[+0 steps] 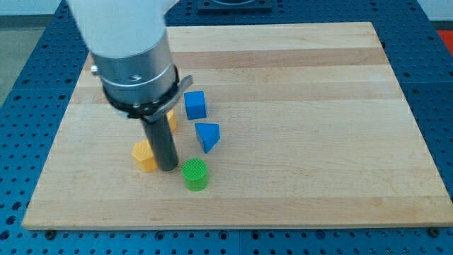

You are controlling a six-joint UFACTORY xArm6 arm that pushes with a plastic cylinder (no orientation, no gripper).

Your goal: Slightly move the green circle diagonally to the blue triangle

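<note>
- While there are no jaws on this rig to open, close or hold anything, my tip [168,168] rests on the desk [304,142] at the end of a straight dark rod, carrying nothing.
- Wedged between two blocks, my tip sits just to the view's right of a yellow-orange block [144,156] and just to the upper left of the green circle [195,174]; whether it touches either cannot be told.
- Near the view's bottom centre-left, the green circle stands upright as a short cylinder, with the blue triangle [207,135] close by, up and slightly to the view's right.
- Above the triangle lies a blue cube [195,104], and an orange block [170,118] peeks out from behind the rod.
- Judged from this layout, a push from the present spot would send the circle down and right, away from the triangle.
- A better line would probably bring my tip round to the circle's lower left, then nudge it up and right.
- Since only a slight move is wanted, the stroke should be short and aimed through the circle's centre, or the round block may slip sideways.
- Care is also needed not to drag the yellow-orange block along while repositioning.
</note>
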